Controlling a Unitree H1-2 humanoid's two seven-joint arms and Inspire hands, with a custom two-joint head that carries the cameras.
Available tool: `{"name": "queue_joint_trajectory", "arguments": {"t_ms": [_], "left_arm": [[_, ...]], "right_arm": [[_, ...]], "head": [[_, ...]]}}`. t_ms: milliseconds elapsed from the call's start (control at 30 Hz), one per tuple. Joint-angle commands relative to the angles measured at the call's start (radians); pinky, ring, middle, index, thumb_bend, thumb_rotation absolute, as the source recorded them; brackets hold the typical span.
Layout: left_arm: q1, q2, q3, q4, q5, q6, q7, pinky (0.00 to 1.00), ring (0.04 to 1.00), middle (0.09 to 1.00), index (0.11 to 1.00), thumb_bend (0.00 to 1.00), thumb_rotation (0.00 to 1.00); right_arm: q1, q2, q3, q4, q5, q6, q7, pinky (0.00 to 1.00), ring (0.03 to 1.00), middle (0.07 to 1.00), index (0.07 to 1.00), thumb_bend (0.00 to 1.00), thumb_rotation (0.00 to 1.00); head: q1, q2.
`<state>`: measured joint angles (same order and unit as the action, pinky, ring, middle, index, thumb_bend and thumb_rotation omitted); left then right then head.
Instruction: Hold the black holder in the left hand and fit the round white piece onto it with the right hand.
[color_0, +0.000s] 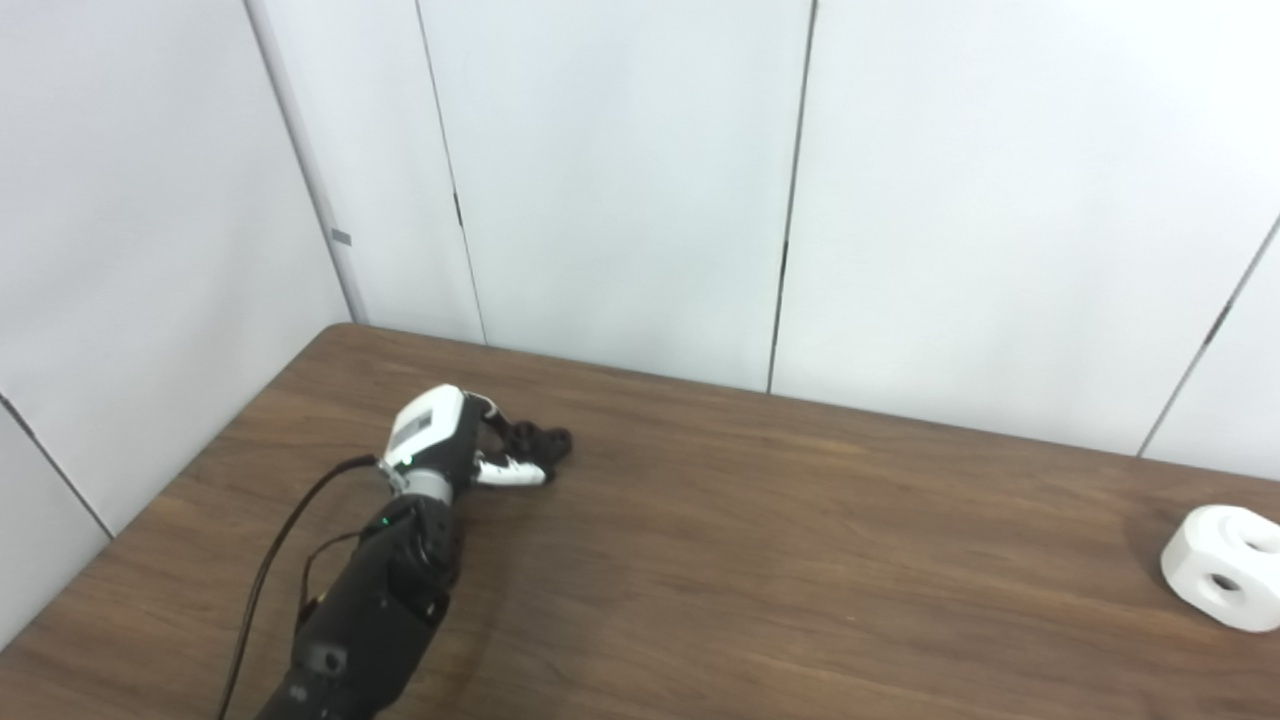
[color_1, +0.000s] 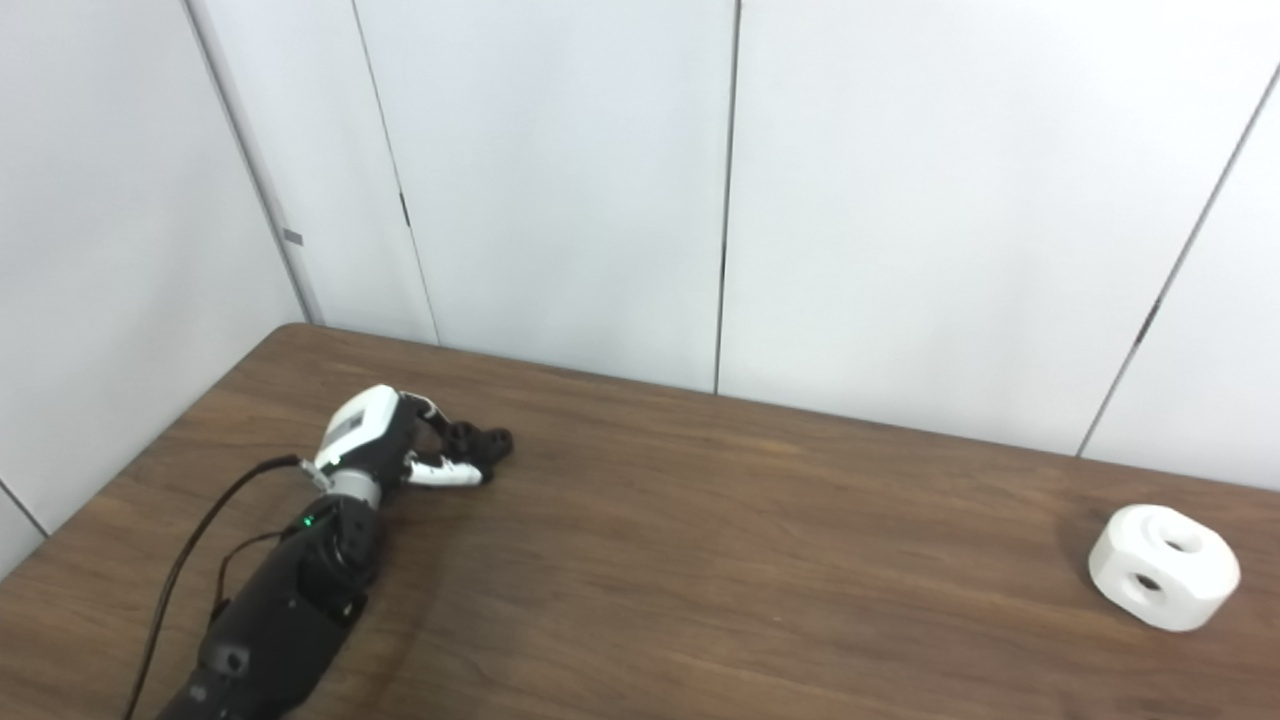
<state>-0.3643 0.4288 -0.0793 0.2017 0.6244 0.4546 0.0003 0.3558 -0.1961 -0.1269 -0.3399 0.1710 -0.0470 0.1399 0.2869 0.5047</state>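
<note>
The small black holder (color_0: 545, 441) rests on the wooden table (color_0: 760, 560) at the back left. My left hand (color_0: 452, 440) reaches it from the near side, with the thumb under its near edge and the fingers curled over its back, closed on it. Part of the holder is hidden by the fingers. The round white piece (color_1: 1163, 566), with a hole in its top and another in its side, lies at the far right of the table, far from the hand. My right hand is out of both views.
White wall panels (color_0: 620, 180) stand right behind the table's far edge and along its left side. A black cable (color_0: 270, 560) runs along my left forearm. Bare tabletop stretches between the holder and the white piece.
</note>
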Motion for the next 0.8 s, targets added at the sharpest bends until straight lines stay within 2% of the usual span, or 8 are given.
{"name": "queue_joint_trajectory", "arguments": {"t_ms": [0, 133, 300, 467, 567, 767], "left_arm": [[-0.020, 0.034, -0.009, -0.060, 0.016, -0.003, -0.009, 1.00, 0.919, 0.810, 0.487, 0.52, 0.05], [0.007, 0.033, -0.025, -0.135, 0.015, 0.005, -0.045, 1.00, 0.912, 0.808, 0.488, 0.52, 0.05], [0.064, 0.012, -0.030, -0.278, 0.066, 0.015, -0.135, 1.00, 0.910, 0.799, 0.488, 0.52, 0.05], [0.123, -0.024, -0.028, -0.398, 0.096, 0.015, -0.235, 1.00, 0.916, 0.813, 0.489, 0.52, 0.05], [0.153, -0.037, -0.051, -0.459, 0.103, 0.011, -0.256, 1.00, 0.906, 0.807, 0.488, 0.52, 0.05], [0.210, -0.070, -0.107, -0.573, 0.106, 0.004, -0.298, 1.00, 0.911, 0.809, 0.488, 0.52, 0.06]], "right_arm": [[0.010, 0.000, -0.003, -0.023, -0.010, 0.019, -0.012, 0.92, 0.977, 0.958, 0.946, 0.50, 1.00], [0.005, 0.004, -0.001, -0.014, -0.007, 0.013, -0.009, 0.93, 0.978, 0.956, 0.940, 0.51, 1.00], [-0.003, 0.007, 0.005, -0.019, -0.013, 0.019, -0.008, 0.91, 0.972, 0.953, 0.939, 0.51, 1.00], [-0.014, -0.004, 0.016, 0.008, 0.010, -0.020, 0.020, 0.94, 0.994, 0.986, 0.972, 0.59, 1.00], [-0.016, 0.000, 0.022, -0.003, 0.005, -0.006, 0.013, 0.94, 0.994, 0.989, 0.978, 0.61, 1.00], [-0.028, 0.020, 0.035, -0.038, -0.020, 0.044, -0.012, 0.92, 0.976, 0.973, 0.953, 0.58, 1.00]], "head": [[-0.001, 0.001], [-0.009, 0.003], [-0.020, 0.012], [-0.045, 0.030], [-0.059, 0.039], [-0.107, 0.067]]}}
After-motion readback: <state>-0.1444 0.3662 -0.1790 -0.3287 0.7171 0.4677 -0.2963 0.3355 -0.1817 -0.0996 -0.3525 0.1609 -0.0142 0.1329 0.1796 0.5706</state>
